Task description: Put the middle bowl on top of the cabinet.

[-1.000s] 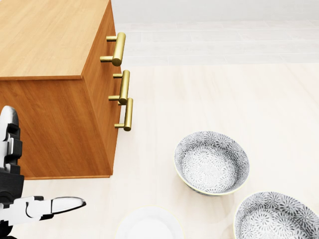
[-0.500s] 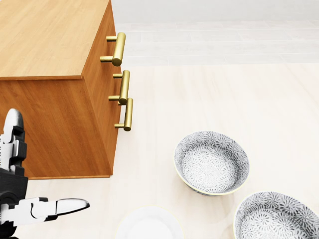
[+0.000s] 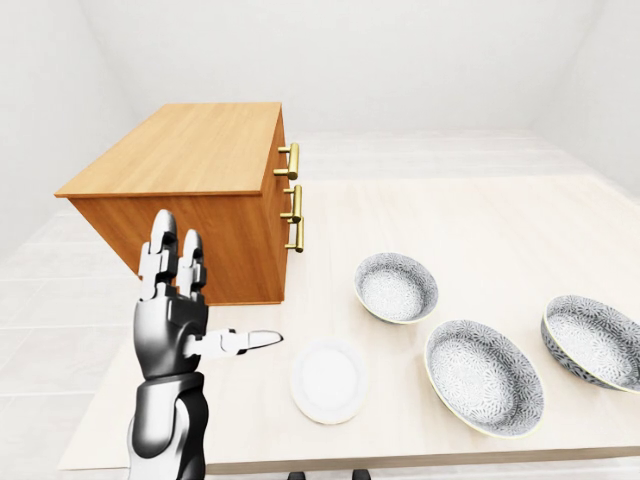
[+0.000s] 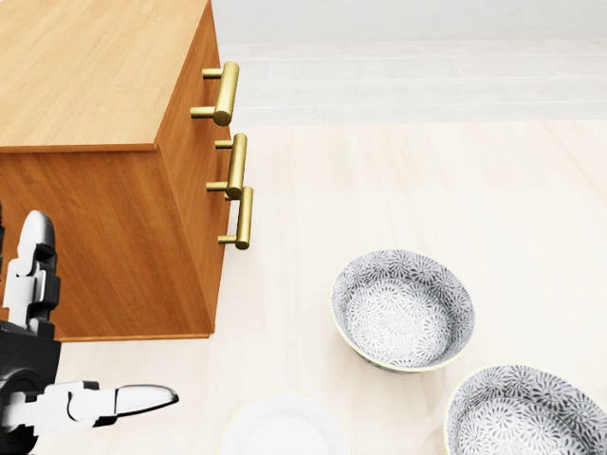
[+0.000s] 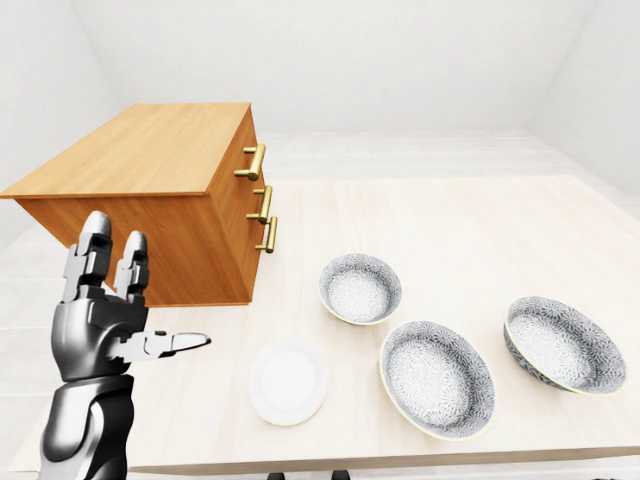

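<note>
Three grey patterned bowls stand in a row on the pale table [image 3: 480, 220]. The middle bowl [image 3: 485, 375] lies between the left bowl [image 3: 396, 287] and the right bowl [image 3: 593, 340]. The wooden cabinet [image 3: 190, 165] with three brass handles [image 3: 293, 203] stands at the table's upper left, its flat top bare. My left hand [image 3: 215, 290] is raised at the lower left, open, fingers up and thumb pointing right, holding nothing. It hangs beside the cabinet's near side, far left of the middle bowl. My right hand does not show.
A small white plate [image 3: 329, 379] lies between my left hand and the middle bowl, near the table's bottom edge. The right bowl sits close to the table's right edge. In the head view the middle bowl [image 4: 526, 412] is cut off at the bottom right.
In the head view my left hand has drifted slightly to the right, still open. The bowls, plate and cabinet have not moved.
</note>
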